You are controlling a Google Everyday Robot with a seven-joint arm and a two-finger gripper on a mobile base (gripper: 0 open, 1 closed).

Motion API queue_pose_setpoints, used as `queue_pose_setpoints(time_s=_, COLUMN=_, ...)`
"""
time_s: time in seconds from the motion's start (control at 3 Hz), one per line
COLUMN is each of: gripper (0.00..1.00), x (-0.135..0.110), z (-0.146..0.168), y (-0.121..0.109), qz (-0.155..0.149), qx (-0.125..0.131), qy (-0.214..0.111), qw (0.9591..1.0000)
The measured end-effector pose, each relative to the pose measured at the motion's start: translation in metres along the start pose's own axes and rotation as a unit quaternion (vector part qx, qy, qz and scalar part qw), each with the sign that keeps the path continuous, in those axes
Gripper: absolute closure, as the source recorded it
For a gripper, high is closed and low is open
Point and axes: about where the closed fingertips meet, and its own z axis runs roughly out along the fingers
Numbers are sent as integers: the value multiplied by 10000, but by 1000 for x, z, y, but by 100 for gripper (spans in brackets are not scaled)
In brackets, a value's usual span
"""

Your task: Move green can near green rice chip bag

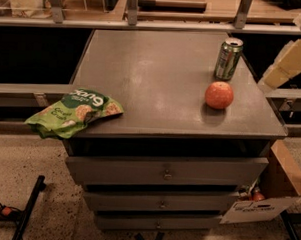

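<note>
A grey drawer cabinet [153,67] fills the middle of the view, its flat top seen from above and in front. The green can [228,59] stands upright near the right rear corner of that top, silver lid up. Just in front of it, close but apart, rests a round orange-red fruit [219,95], casting a small shadow on the grey surface. The green rice chip bag [74,112] lies flat at the opposite side, on the front left corner, with its left part hanging over the edge; its dark green band with white lettering faces up and the round chips printed on it show. Can and bag are well apart, with the bare width of the top between them. The gripper [280,70] shows as a pale cream block at the right edge of the view, slanting down and to the left beyond the right edge of the cabinet top, roughly level with the can, near it but not touching it. Whether it is open or closed cannot be told, and nothing is seen in its hold. Below the top are three grey drawers [165,171], all closed. A cardboard box [283,183] sits on the speckled floor [19,156] by the cabinet's lower right side, and a metal rail [144,25] runs across behind the cabinet.
</note>
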Motion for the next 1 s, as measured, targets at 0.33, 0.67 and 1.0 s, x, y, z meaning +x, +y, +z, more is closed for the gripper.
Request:
queue_pose_setpoints(time_s=0.33, gripper=0, x=-12, z=16, y=-58, qz=631, qx=394, qy=-441, qw=9963)
queue_pose_setpoints(time_s=0.67, gripper=0, x=-28, z=46, y=-99, qz=1111, qx=486, qy=-765, qw=9897)
queue_pose_setpoints(time_s=1.0, gripper=0, x=-39, z=85, y=-122, qz=1470, qx=367, qy=-916, qw=9842)
